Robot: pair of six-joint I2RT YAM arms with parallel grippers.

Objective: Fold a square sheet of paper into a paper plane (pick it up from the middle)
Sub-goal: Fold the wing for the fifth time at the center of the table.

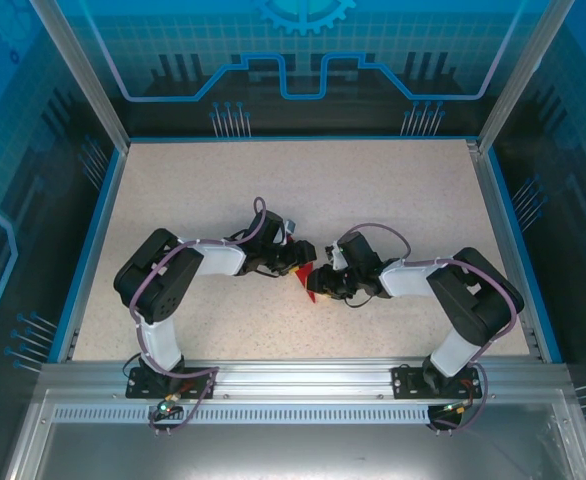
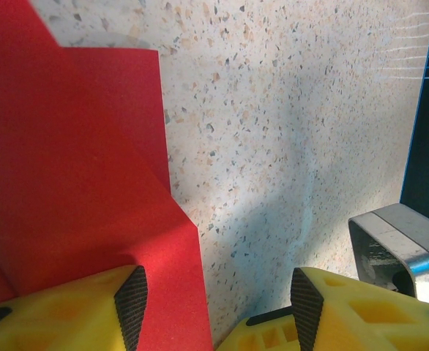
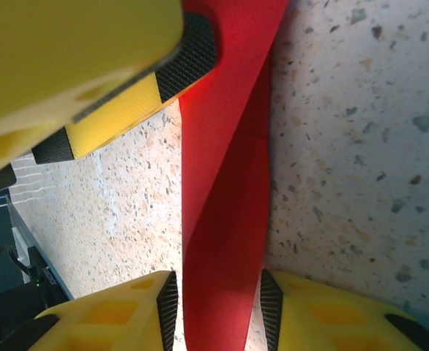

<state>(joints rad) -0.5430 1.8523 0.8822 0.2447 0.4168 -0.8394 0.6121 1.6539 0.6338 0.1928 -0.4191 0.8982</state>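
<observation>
While the folded red paper (image 3: 222, 183) is lying on the speckled worktop (image 2: 288, 146), left claw (image 2: 218, 296) is straddling the paper's edge; right claw (image 3: 219, 303) is straddling its narrow strip, can't tell if clamped.

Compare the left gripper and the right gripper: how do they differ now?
The left gripper has wider jaws than the right gripper. The left gripper straddles the edge of the paper, with table on one side; the right gripper straddles a folded strip of it. Both are yellow with black pads.
</observation>
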